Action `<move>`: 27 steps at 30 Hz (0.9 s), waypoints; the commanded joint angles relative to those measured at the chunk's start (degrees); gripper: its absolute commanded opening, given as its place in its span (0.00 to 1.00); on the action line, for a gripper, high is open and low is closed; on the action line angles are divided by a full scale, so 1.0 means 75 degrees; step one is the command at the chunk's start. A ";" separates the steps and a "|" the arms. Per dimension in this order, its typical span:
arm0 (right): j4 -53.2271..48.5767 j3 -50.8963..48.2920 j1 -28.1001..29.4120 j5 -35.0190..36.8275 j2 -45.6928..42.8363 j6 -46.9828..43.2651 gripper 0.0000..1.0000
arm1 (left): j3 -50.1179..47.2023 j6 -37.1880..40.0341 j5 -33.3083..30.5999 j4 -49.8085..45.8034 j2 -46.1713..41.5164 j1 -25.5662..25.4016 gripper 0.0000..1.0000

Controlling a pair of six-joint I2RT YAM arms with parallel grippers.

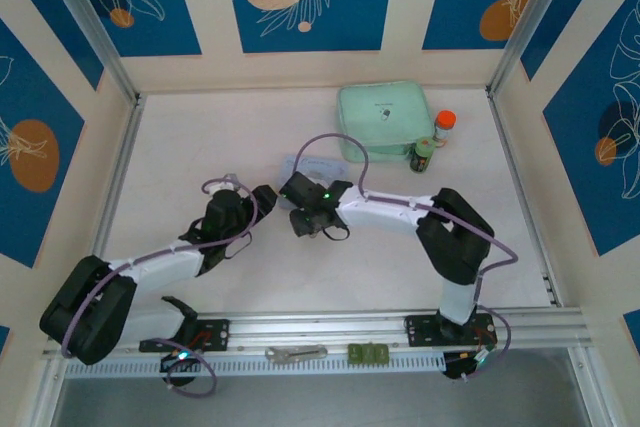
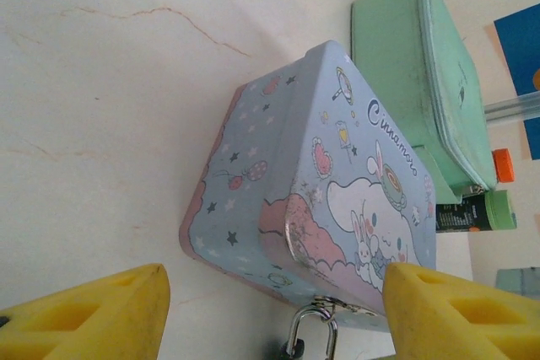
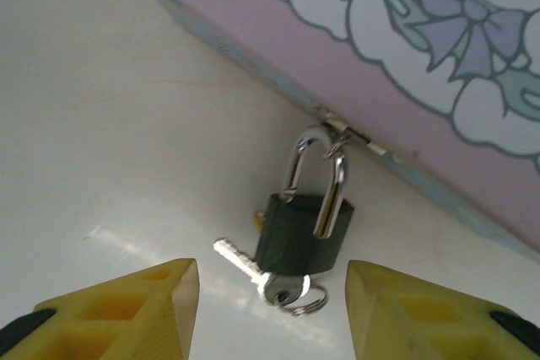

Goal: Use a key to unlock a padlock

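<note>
In the right wrist view the padlock [image 3: 302, 229], with its dark square body and silver shackle [image 3: 314, 162], hangs from the hasp of the pale blue cartoon tin [image 3: 422, 82] and rests on the table. The silvery key [image 3: 245, 263] lies flat against the padlock's lower edge, its ring [image 3: 304, 299] beside it. My right gripper [image 3: 270, 314] is open just short of them, its yellow fingers [image 3: 126, 314] either side and apart from both. My left gripper [image 2: 274, 301] is open too, facing the tin [image 2: 312, 174] and the shackle [image 2: 310, 330]. Seen from above, both grippers [image 1: 265, 197] [image 1: 297, 192] meet beside the tin [image 1: 305, 164].
A mint green case [image 1: 386, 117] stands behind the tin, with two small bottles [image 1: 444, 127] [image 1: 423, 155] to its right. A grey metal tool [image 1: 296, 353] and a green block [image 1: 368, 353] lie on the front rail. Walls enclose the table on three sides.
</note>
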 commanded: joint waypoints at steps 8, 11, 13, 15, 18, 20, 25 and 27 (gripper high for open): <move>-0.0825 0.0634 0.0322 0.1058 0.0914 0.0184 0.48 | -0.0241 0.0040 -0.0069 0.0073 -0.0049 0.0173 0.67; -0.0756 0.0739 0.0387 0.1033 0.1153 0.0155 0.47 | -0.0218 0.0048 -0.0055 0.0085 -0.0042 0.0197 0.67; -0.0770 0.0825 0.0406 0.1079 0.1321 0.0137 0.46 | -0.0206 0.0036 -0.0043 0.0108 -0.0052 0.0208 0.66; -0.0788 0.0867 0.0413 0.1092 0.1440 0.0126 0.45 | -0.0206 0.0020 -0.0022 0.0109 -0.0096 0.0219 0.66; -0.0688 0.0759 0.0442 0.1070 0.1441 0.0059 0.42 | -0.0240 0.0016 -0.0030 0.0046 -0.0208 0.0220 0.67; -0.0565 0.0640 0.0456 0.1045 0.1357 0.0011 0.38 | -0.0281 -0.0015 -0.0063 0.0003 -0.0301 0.0230 0.66; -0.0238 0.0368 0.0393 0.0970 0.1188 -0.0249 0.19 | -0.0288 -0.0015 -0.0136 -0.0079 -0.0470 0.0238 0.66; -0.0072 0.0252 0.0364 0.0952 0.1098 -0.0427 0.12 | -0.0288 -0.0016 -0.0148 -0.0101 -0.0505 0.0244 0.66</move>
